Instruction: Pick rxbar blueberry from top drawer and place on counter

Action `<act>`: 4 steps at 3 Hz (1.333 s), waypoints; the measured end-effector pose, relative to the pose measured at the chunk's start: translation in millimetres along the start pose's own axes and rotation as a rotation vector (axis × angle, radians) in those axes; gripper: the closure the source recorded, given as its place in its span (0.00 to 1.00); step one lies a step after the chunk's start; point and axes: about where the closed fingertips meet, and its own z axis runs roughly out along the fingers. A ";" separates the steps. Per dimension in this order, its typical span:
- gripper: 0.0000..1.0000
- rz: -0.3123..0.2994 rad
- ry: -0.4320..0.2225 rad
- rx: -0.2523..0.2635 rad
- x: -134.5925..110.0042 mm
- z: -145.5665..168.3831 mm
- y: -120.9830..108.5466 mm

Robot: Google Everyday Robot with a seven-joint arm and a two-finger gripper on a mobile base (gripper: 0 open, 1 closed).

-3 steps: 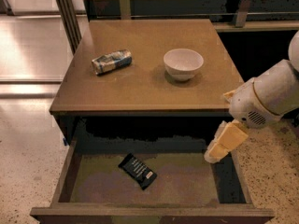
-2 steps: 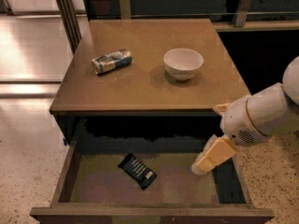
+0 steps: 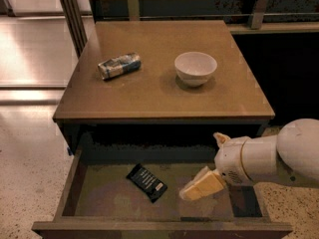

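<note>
The rxbar blueberry [image 3: 146,182], a flat dark bar with white lettering, lies on the floor of the open top drawer [image 3: 99,200], left of centre. My gripper [image 3: 202,185] with pale yellow fingers hangs over the drawer's right half, a short way right of the bar and not touching it. The white arm reaches in from the right. The counter [image 3: 164,91] is the brown tabletop above the drawer.
A silvery-blue can [image 3: 118,65] lies on its side on the counter's left part. A white bowl [image 3: 195,68] stands on the counter right of centre. Pale floor lies to the left, and a dark shelf unit stands behind and to the right.
My gripper has moved left and down, from beside the drawer's right wall to over the drawer floor, closer to the bar. The bar, can and bowl have not moved.
</note>
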 end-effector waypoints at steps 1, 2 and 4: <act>0.00 0.014 -0.052 0.064 0.7 29.0 -15.8; 0.00 0.013 -0.084 0.067 -2.2 62.1 -27.8; 0.00 0.035 -0.102 0.020 1.3 96.8 -32.9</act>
